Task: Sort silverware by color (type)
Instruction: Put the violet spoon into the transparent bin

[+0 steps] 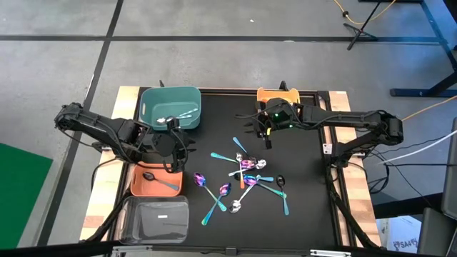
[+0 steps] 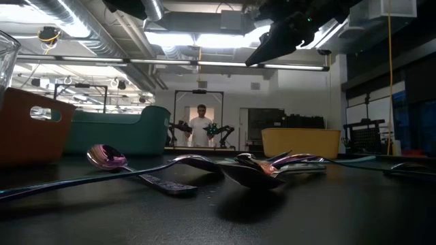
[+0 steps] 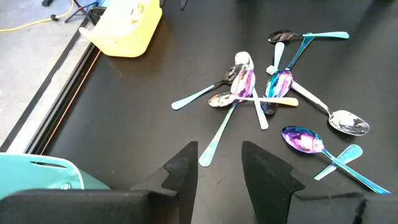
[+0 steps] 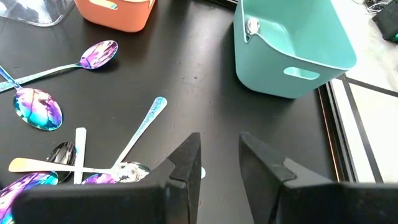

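Several small spoons (image 1: 246,173) in teal-blue, silver, black, purple-rainbow and copper lie loose and partly crossed on the black mat, mid-table. They also show in the left wrist view (image 3: 261,93) and the low view (image 2: 204,169). My left gripper (image 1: 173,146) hangs open above the mat, between the teal bin and the orange bin, left of the spoons. Nothing is between its fingers (image 3: 219,149). My right gripper (image 1: 263,135) hangs open above the mat just beyond the spoons' far side, near the yellow bin. Its fingers (image 4: 219,138) hold nothing too.
A teal bin (image 1: 146,107) at the far left holds silver spoons (image 1: 175,116). An orange bin (image 1: 139,189) at the near left holds a black spoon (image 1: 158,180). A clear bin (image 1: 153,221) sits at the front left, a yellow bin (image 1: 265,94) at the far middle. A person (image 2: 201,128) stands far behind the table.
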Available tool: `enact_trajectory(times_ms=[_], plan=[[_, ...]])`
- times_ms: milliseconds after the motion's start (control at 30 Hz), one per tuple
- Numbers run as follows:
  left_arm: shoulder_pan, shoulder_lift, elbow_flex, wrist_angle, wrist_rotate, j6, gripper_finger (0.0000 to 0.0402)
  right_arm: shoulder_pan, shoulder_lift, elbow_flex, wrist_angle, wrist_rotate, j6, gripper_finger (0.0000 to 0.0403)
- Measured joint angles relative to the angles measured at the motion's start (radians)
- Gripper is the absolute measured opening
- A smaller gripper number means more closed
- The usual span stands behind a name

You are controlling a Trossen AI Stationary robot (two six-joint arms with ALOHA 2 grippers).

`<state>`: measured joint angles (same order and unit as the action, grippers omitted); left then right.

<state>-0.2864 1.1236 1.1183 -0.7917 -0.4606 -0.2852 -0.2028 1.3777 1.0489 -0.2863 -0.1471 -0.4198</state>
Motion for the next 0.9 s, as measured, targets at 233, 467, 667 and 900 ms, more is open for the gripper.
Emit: enact_trajectory(times_ms=[233, 467, 667, 900], plan=[[0.000, 0.000, 0.000, 0.000, 0.000, 0.000, 0.0118, 0.000, 0.000, 0.000, 0.000, 0.000, 0.000, 0.0097], [0.000, 0.009, 0.000, 0.081, -0.002, 0.000, 0.0118, 0.000, 0.000, 0.000, 0.000, 0.000, 0.000, 0.0097], [0.000, 0.056, 0.000, 0.169, -0.004, 0.000, 0.0118, 0.000, 0.000, 0.000, 0.000, 0.000, 0.000, 0.0097], [0.000, 0.151, 0.000, 0.229, -0.003, 0.004, 0.0118, 0.000, 0.000, 0.000, 0.000, 0.000, 0.000, 0.0097]])
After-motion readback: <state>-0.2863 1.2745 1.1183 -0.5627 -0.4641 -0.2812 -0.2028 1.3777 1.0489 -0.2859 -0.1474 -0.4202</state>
